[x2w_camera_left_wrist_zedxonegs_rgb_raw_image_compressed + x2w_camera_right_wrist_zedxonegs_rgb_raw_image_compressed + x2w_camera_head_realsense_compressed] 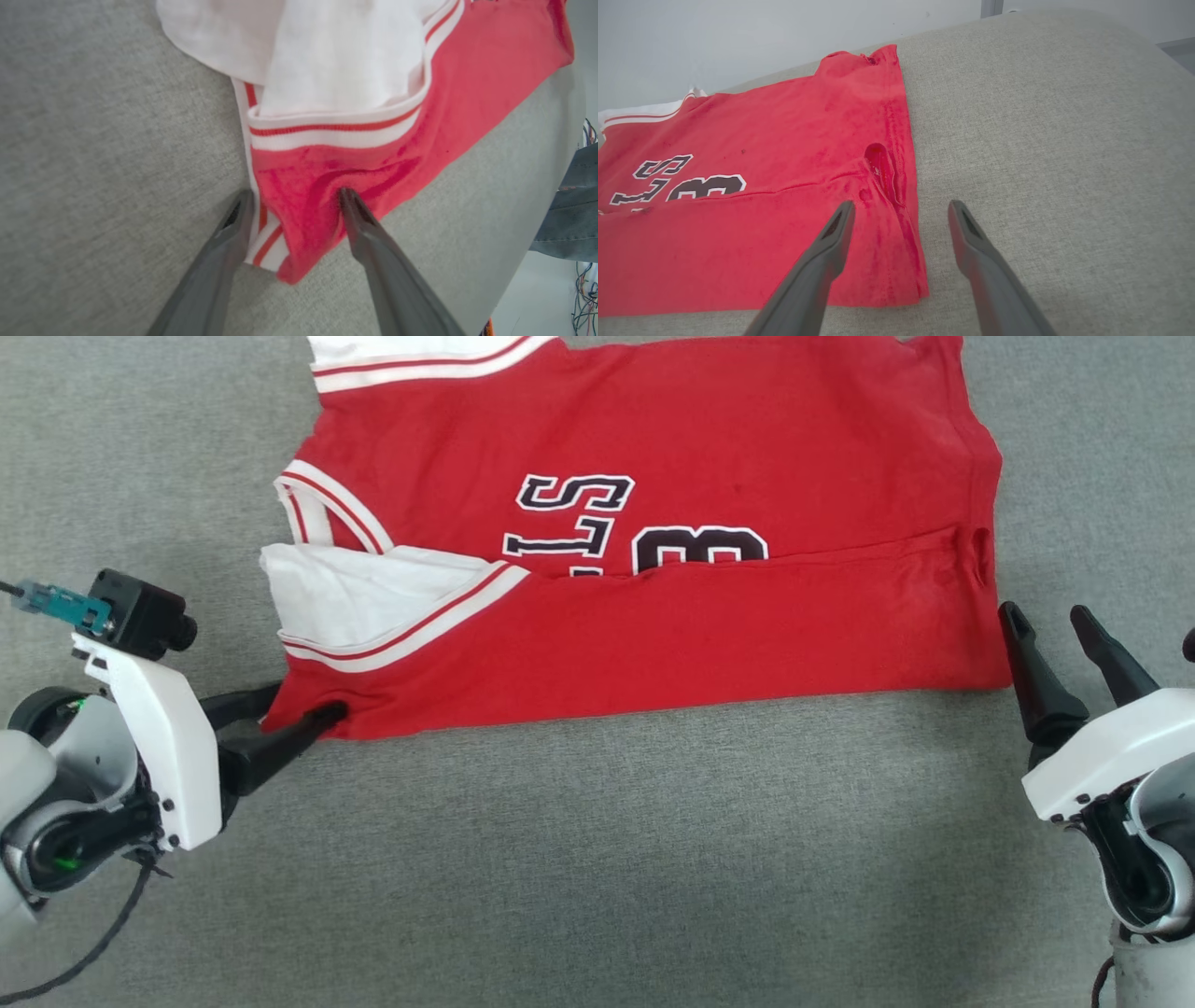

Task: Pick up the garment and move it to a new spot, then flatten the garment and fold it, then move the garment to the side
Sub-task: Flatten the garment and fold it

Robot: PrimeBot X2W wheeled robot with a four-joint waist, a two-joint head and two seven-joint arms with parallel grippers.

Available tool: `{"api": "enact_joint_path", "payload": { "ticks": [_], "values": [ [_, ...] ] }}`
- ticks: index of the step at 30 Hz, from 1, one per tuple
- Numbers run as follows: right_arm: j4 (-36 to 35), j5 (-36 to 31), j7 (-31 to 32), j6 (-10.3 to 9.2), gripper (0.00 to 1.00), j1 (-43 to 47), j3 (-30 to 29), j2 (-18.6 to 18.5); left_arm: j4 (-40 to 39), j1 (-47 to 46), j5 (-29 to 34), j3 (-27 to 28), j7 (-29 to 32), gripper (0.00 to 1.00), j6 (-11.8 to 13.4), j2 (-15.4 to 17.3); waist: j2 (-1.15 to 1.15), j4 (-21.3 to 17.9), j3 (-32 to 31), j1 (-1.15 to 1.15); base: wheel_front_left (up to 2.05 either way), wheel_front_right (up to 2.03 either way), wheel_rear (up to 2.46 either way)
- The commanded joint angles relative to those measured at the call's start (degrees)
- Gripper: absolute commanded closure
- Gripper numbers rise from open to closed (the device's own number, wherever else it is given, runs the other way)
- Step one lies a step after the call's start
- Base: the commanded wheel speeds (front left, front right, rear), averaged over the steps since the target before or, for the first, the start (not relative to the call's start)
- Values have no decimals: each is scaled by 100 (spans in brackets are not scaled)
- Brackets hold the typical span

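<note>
Folding looks like the step in hand. At the lower left of the head view the left gripper (301,707) stands released, its two fingers spread around the garment (653,644) at its near shoulder corner. In the left wrist view one fingertip rests on the red cloth and the other lies just outside the striped trim, with nothing pinched between them. At the lower right the right gripper (1046,611) is likewise spread and empty, just beside the near hem corner; in its own wrist view one finger hangs over the red cloth and the other over the grey padded surface (597,859).

The garment lies flat across the upper middle of the head view. Its near long edge is doubled over toward the centre, so the folded flap covers the lower part of the dark lettering (579,513), and the white sleeve (355,593) is tucked in at the left. Farther up, the far long edge and the second sleeve, at the top of the frame, lie unfolded.

I judge one lengthwise fold done. The next move likely calls for both grippers to pinch the near edge at shoulder and hem without dragging the first fold open.
</note>
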Motion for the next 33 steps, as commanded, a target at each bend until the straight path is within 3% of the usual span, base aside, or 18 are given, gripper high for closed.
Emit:
{"api": "enact_joint_path", "payload": {
  "ticks": [1,2,3,4,12,20,21,22,23,33],
  "values": [
    [-2,47,-46,-2,0,-69,2,9,103,116,-46,-173,139,45,33,-166,-1,-34,34,0,0,0,0],
    [5,35,-38,-2,0,-73,5,2,104,113,-58,-199,190,60,33,-194,-1,-48,45,0,0,0,0],
    [10,22,-6,-2,0,-72,24,-13,71,126,-90,-219,226,96,32,-226,-1,-56,55,0,0,0,0],
    [12,16,42,-2,0,-69,52,-39,18,138,-103,-236,262,100,30,-248,-1,-62,65,0,0,0,0],
    [-22,-224,959,-2,0,-161,516,-622,-267,109,-90,-283,124,100,26,-230,-1,34,131,0,0,0,0],
    [565,19,2106,-2,0,-592,583,-832,-326,-57,-21,-289,-46,100,26,-416,-1,299,232,0,0,0,0],
    [639,44,2167,-2,39,-604,576,-856,-313,-62,-17,-299,-58,100,26,-467,-1,353,226,0,0,0,0],
    [692,62,2193,-2,85,-601,548,-865,-293,-57,-9,-307,-65,100,26,-511,-1,408,213,0,0,0,0],
    [730,108,2227,-2,100,-576,538,-861,-271,-53,3,-308,-106,100,26,-543,-1,455,200,0,0,0,0],
    [417,193,2089,-3,100,-70,214,-1014,-627,235,-124,-266,-807,100,26,-365,-1,687,-106,0,0,0,0]
  ]
}}
